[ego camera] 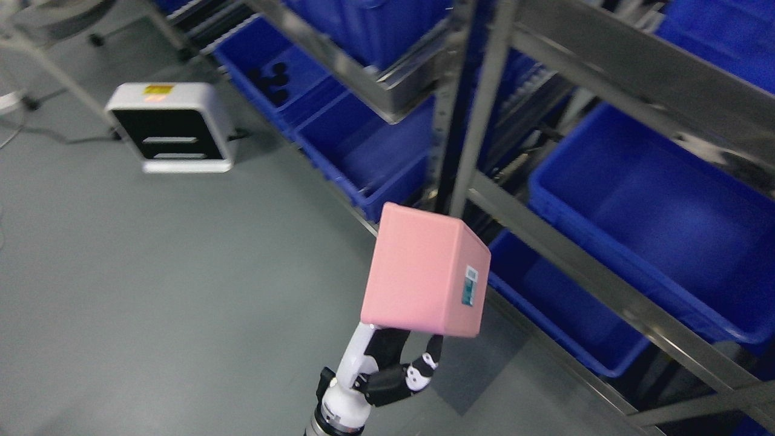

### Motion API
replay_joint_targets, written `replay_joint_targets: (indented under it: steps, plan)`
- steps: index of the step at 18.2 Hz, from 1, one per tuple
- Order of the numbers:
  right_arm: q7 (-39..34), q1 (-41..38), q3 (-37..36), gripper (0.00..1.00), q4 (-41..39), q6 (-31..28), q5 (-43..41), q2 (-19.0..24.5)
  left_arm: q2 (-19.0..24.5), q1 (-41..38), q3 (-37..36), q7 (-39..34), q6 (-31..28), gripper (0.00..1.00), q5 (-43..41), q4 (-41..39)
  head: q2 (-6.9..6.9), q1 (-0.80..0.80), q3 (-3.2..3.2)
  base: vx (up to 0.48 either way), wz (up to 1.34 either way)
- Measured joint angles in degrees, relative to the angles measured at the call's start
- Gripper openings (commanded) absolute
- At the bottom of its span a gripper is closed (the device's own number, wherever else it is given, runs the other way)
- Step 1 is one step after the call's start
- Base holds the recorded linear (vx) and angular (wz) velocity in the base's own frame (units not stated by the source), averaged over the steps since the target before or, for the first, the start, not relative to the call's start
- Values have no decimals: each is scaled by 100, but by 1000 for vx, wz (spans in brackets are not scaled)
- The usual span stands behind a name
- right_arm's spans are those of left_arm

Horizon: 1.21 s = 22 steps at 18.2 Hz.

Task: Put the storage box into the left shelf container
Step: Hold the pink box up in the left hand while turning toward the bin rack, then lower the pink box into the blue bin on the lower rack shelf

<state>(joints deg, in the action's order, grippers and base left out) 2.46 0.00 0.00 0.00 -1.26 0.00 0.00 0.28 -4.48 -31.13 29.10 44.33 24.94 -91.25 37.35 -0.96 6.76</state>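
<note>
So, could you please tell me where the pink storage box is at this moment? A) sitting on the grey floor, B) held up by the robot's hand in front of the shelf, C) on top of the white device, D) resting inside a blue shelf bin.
B: the pink storage box is held from below by the hand, in the air in front of the metal shelf, not inside any blue bin.

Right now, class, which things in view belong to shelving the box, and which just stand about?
Job: pink storage box, robot hand holding it from below, blue shelf containers, metal shelf.
Standing about: white floor unit, cables on the floor.
</note>
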Motion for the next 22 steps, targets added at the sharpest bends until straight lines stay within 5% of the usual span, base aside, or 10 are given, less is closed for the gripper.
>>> replay_joint_targets:
  steps: [9, 22]
  plan:
    - [0, -2, 0, 100, 0, 0, 0, 0, 379, -1062, 5, 651, 59, 5, -12, 76, 0, 0, 0, 281, -1258]
    - [0, 0, 0, 100, 0, 0, 0, 0, 1717, -516, 2520, 855, -224, 5, -256, 374, -2, 0, 0, 63, -449]
